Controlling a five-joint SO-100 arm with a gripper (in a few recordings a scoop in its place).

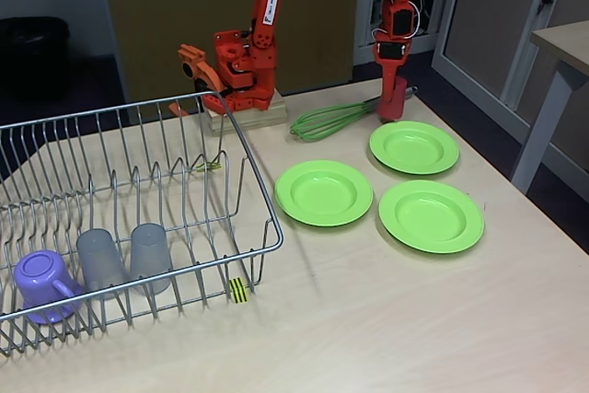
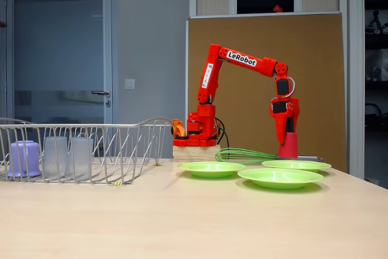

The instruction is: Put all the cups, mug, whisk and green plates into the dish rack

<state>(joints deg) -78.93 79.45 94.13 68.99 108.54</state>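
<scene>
The silver wire dish rack (image 1: 238, 289) (image 2: 121, 150) stands at the left. In its front row are the lilac mug (image 1: 41, 281) (image 2: 24, 157) and two grey cups (image 1: 99, 260) (image 1: 150, 255) (image 2: 56, 157). Three green plates (image 1: 324, 192) (image 1: 413, 146) (image 1: 431, 215) lie flat on the table to its right. Behind the plates lies the whisk (image 1: 327, 121) (image 2: 242, 154), green loops toward the arm's base and handle to the right. My gripper (image 1: 394, 109) (image 2: 288, 150) points straight down onto an upside-down red cup in front of that handle. Its fingers are part shut on the cup.
The arm's base (image 1: 241, 89) sits on a wooden block behind the rack's far right corner. A second table (image 1: 561, 52) stands off to the right. Bare tabletop stretches in front of the plates and the rack.
</scene>
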